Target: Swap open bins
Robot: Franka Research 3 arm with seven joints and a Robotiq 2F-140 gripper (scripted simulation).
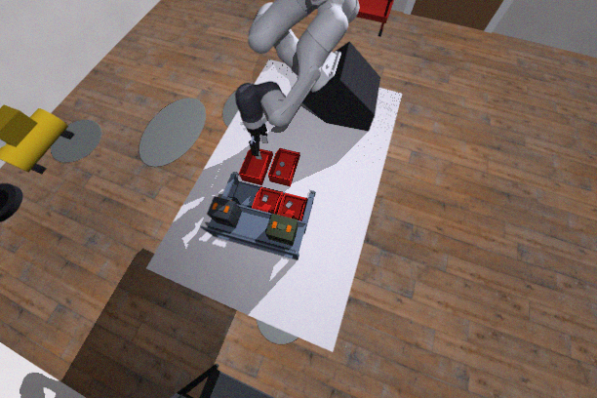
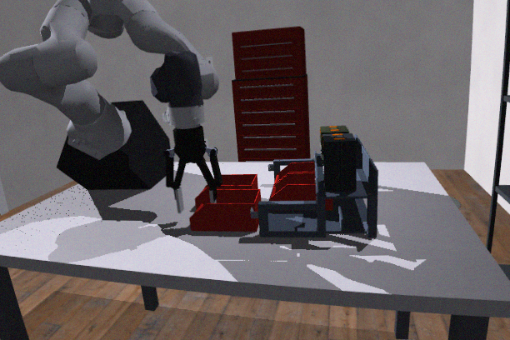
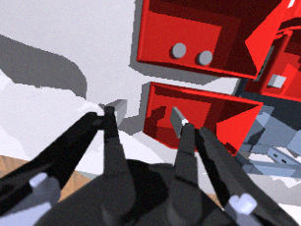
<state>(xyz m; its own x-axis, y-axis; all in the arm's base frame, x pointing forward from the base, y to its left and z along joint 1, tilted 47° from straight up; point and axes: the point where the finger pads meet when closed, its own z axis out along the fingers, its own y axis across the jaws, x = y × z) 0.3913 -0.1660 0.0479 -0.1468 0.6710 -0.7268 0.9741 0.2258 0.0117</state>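
Observation:
The empty red bin stands on the table, seemingly flat, low open front toward the robot. The gripper is open and holds nothing. Its fingers stand either side of that front wall: one tip over or inside the bin, the other outside, above the table. The red bin with two grey round parts stands beside it, a narrow gap between. The shelf place at the left in the top view holds no bin. Whether the empty bin touches the rack is unclear.
The blue-grey rack is close behind the table bins. Two more red bins with parts stand on its shelf, right of the vacant place. A black case and a green case stand higher, at the back.

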